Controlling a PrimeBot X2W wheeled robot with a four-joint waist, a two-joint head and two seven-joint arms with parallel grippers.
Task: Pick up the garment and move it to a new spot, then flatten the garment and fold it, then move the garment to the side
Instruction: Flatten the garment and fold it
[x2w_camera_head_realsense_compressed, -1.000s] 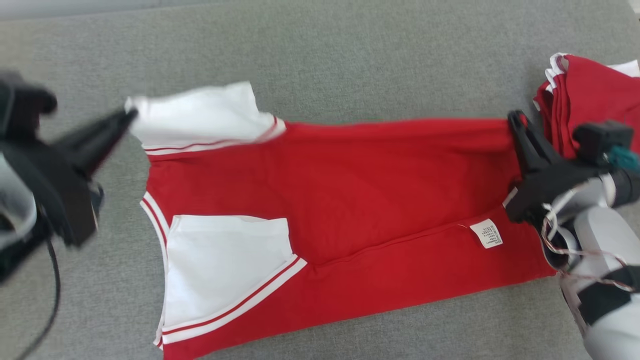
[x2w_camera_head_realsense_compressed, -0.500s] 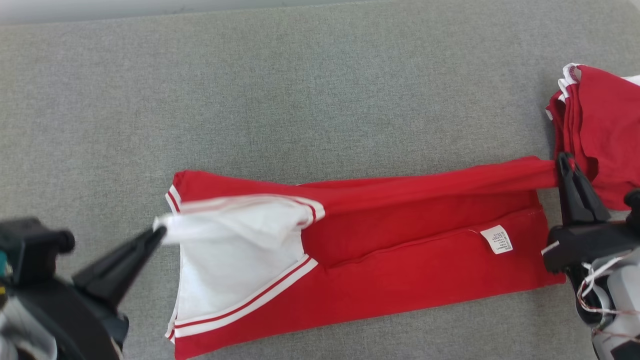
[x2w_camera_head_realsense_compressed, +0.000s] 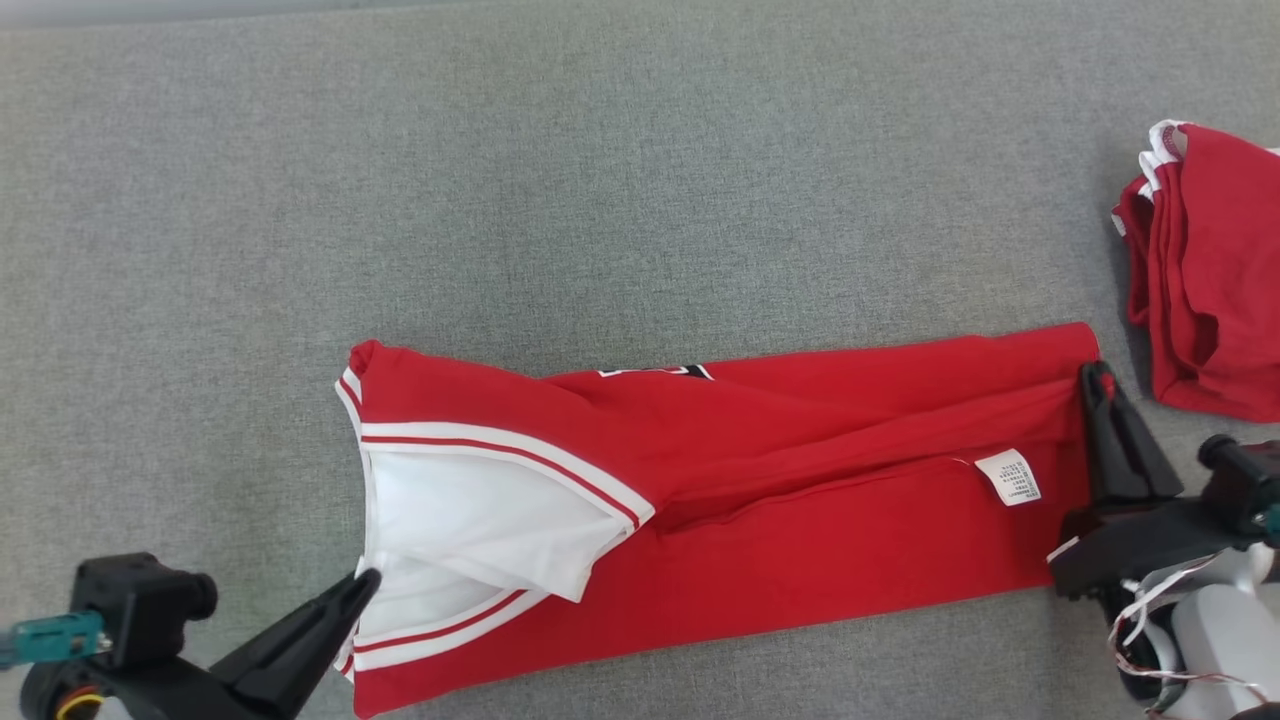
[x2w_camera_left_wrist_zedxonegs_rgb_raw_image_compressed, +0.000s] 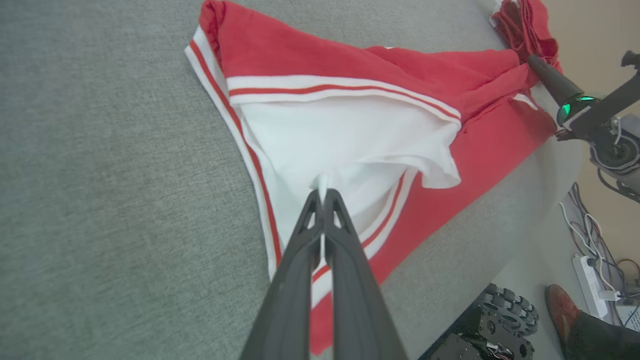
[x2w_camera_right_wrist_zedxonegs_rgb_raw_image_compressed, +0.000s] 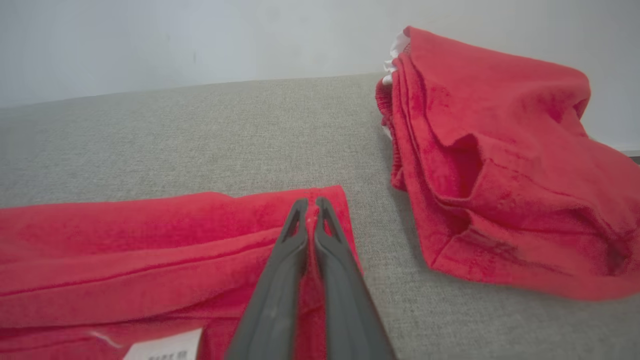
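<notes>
Fold of the red shirt (x2w_camera_head_realsense_compressed: 800, 520) along its length on the grey cushion (x2w_camera_head_realsense_compressed: 600, 200), with both grippers closed on cloth.
At the left, the left gripper (x2w_camera_head_realsense_compressed: 368, 578) was pinched together on the edge of the white sleeve (x2w_camera_head_realsense_compressed: 470, 520). At the right, the right gripper (x2w_camera_head_realsense_compressed: 1098, 372) was closed on the folded hem near the label (x2w_camera_head_realsense_compressed: 1008, 477), with a pile of red clothes (x2w_camera_head_realsense_compressed: 1210, 280) near it. To do this well, I think both edges should be laid down low and evenly before letting go, so the sleeve would not bunch.
</notes>
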